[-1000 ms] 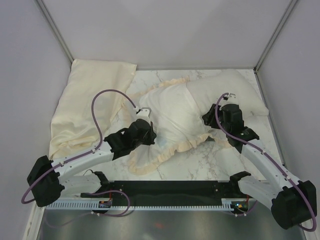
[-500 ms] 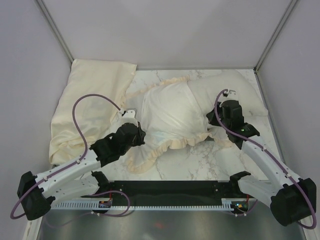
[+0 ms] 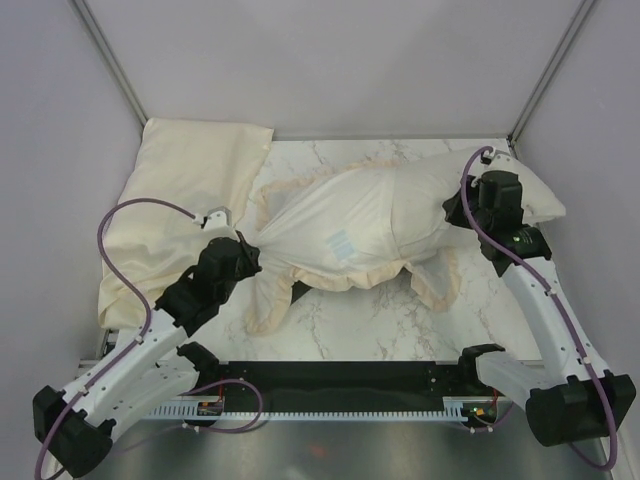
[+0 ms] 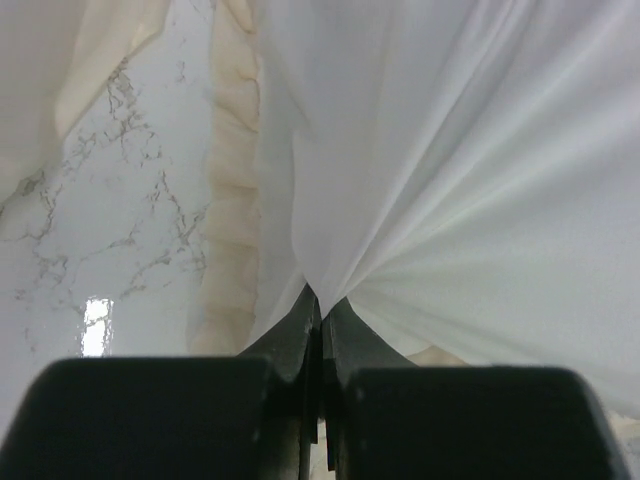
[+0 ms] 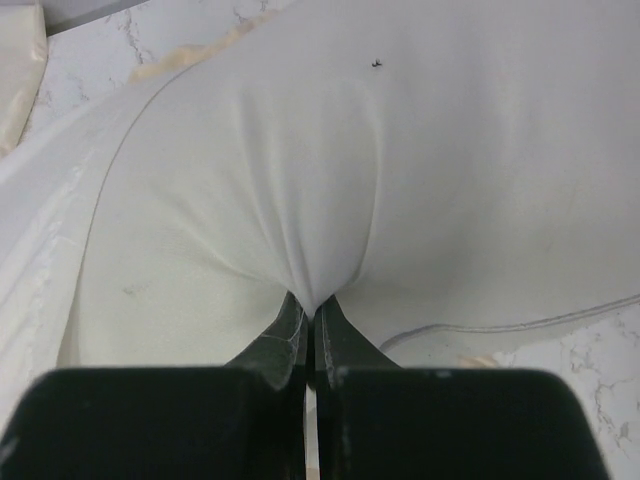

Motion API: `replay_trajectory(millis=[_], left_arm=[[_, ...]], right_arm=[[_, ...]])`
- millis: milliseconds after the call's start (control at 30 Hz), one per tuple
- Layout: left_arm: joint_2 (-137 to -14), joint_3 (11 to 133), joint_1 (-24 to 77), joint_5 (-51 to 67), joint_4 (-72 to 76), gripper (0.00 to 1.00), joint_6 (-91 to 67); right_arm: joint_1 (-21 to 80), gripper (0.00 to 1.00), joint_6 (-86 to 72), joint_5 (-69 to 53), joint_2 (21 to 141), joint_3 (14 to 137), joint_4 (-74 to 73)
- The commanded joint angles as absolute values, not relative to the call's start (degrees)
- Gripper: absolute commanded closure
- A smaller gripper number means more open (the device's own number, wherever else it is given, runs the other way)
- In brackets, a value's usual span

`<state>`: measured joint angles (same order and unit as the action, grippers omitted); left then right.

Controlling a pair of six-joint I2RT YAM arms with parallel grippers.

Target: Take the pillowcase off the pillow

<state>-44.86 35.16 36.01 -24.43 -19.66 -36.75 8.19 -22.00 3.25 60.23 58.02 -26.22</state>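
Across the marble table (image 3: 370, 325), two robot arms hold a frilled pillowcase (image 3: 335, 225) taut, with its pillow (image 3: 540, 198) poking out at the right end.
Left gripper (image 4: 318, 300) is clamped on a pinch of the case's thin, limp cloth at its left end. Right gripper (image 5: 312, 305) is clenched on the pillow's soft, light cover. Such fabric likely slips and bunches, so deep pinches at opposite ends look soundest.
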Motion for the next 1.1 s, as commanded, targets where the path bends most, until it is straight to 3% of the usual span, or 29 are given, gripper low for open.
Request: replay_trajectory(millis=[0,267,400,433,467,533,567,600,800,1067], left_arm=[[-41.8,34.4,31.8,-31.0,-21.7,0.98,-33.9],[-47.3,32.5,32.8,-21.5,-12.6,0.98,-31.9],[-54.6,31.3,40.8,-18.3,-4.1,0.98,-31.1],[-56.5,31.8,42.5,-18.6,-3.1,0.98,-30.6],[-60.5,32.3,45.5,-18.8,-2.5,0.98,-30.2],[-64.1,33.6,47.6,-18.6,-2.1,0.98,-30.5],[-66.4,33.7,49.3,-18.5,-1.8,0.98,-30.6],[-67.4,33.5,50.1,-18.4,-1.3,0.98,-30.8],[-69.4,31.2,54.7,-17.8,-1.1,0.98,-32.1],[-66.5,28.1,58.7,-18.0,-1.3,0.98,-34.7]], right_arm=[[4.3,1.0,-18.9,11.2,58.3,63.1,-23.3],[4.1,1.0,-21.0,9.5,56.6,52.3,-24.9],[4.1,0.98,-23.0,5.6,57.0,46.9,-25.8],[4.1,0.92,-23.6,2.8,56.4,46.0,-25.7],[4.3,0.67,-24.3,1.9,55.6,44.1,-25.2],[4.6,0.4,-24.7,1.0,52.2,42.5,-25.8],[4.6,0.11,-24.7,1.2,50.8,42.5,-26.4],[4.7,0.03,-24.4,1.5,49.3,42.9,-27.2],[4.7,0.02,-21.4,1.1,45.5,53.1,-27.9],[4.7,0.02,-19.6,-8.5,68.4,63.5,-14.1]])
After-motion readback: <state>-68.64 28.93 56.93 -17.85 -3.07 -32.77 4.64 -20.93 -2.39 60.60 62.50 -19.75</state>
